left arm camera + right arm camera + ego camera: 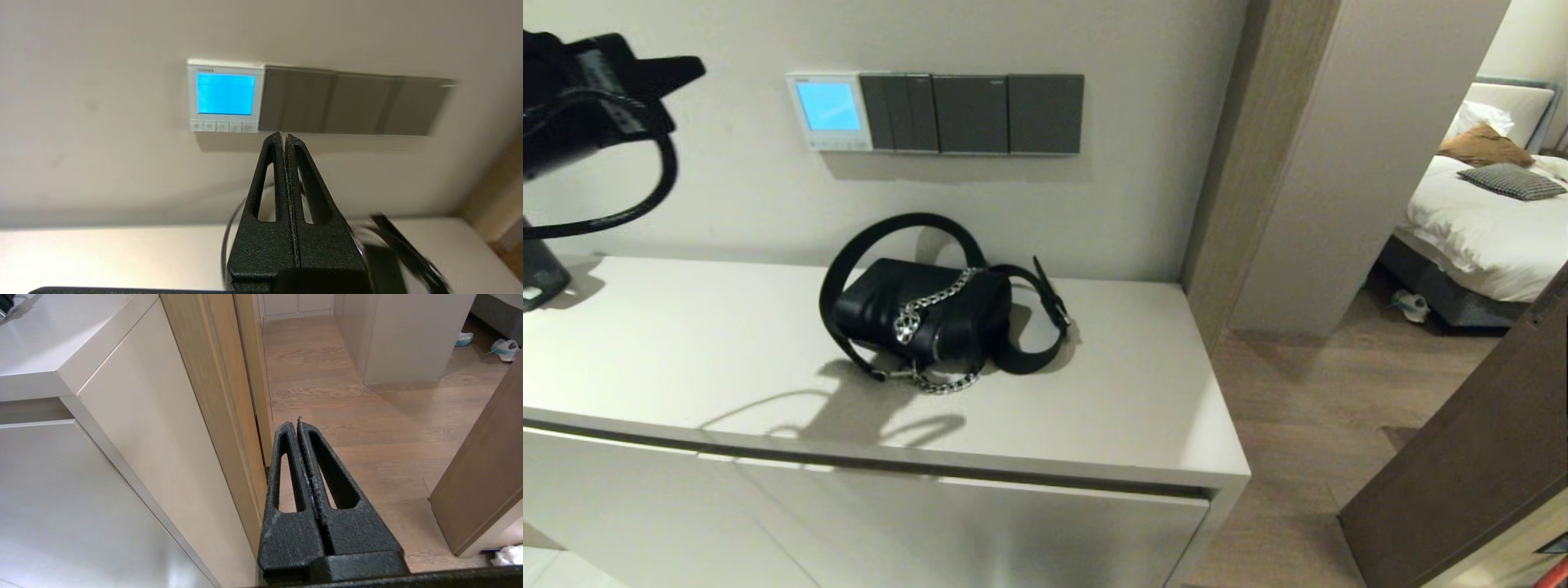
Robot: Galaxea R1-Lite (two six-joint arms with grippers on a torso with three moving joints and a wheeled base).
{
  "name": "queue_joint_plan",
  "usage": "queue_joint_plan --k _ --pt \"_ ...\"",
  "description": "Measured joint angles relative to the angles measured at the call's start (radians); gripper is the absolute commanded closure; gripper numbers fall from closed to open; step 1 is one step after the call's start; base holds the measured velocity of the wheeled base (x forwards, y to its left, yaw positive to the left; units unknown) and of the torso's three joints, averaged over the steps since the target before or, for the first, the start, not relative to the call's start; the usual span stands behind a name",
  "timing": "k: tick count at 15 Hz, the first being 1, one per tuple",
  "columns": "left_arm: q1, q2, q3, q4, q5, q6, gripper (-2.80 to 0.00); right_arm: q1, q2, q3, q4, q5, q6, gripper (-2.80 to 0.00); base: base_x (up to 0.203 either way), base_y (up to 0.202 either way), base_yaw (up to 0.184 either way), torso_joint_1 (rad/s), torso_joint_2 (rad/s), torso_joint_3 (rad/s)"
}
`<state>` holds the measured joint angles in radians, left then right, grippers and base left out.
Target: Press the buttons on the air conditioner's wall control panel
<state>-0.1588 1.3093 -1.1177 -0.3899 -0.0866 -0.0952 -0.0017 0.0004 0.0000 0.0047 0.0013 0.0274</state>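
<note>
While the left end effector [284, 136] hangs in the air off the wall with its fingers pressed together into one narrow tip, the wall control panel [828, 110] sits on the wall above the counter [1094, 425], at the left end of a row of three dark grey switch plates [972, 113], its screen lit light blue. The buttons [222, 126] run as a line of small pale keys under that screen. In the left wrist view the tip points below the panel's lower corner nearest the grey plates, apart from the wall, so the press is likely still to come. To do it well, the closed tip should probably shift toward the chosen key, meet it squarely and push straight in, keeping clear of the neighbouring keys and the first grey plate. A black handbag [923, 314] with a strap and silver chain lies on the pale counter under the switches, well below the panel. To the right an opening shows wooden floor and a bed [1478, 220]. The right end effector [299, 421], fingers together, hangs low beside the cabinet, over the floor.
</note>
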Motion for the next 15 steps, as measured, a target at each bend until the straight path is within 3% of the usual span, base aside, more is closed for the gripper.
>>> queue_joint_plan --k 6,10,15 --pt "0.032 -0.543 0.22 0.315 0.006 0.068 0.0 0.0 0.0 0.0 0.0 0.0 0.0 0.0 0.0 0.0 0.0 0.0 0.0 0.0" --pt "0.039 -0.865 0.428 0.538 0.085 0.111 0.0 0.0 0.0 0.0 0.0 0.0 0.0 0.0 0.0 0.0 0.0 0.0 0.0 0.0" --pt "0.054 -0.995 0.724 0.475 0.191 0.114 0.0 0.0 0.0 0.0 0.0 0.0 0.0 0.0 0.0 0.0 0.0 0.0 0.0 0.0"
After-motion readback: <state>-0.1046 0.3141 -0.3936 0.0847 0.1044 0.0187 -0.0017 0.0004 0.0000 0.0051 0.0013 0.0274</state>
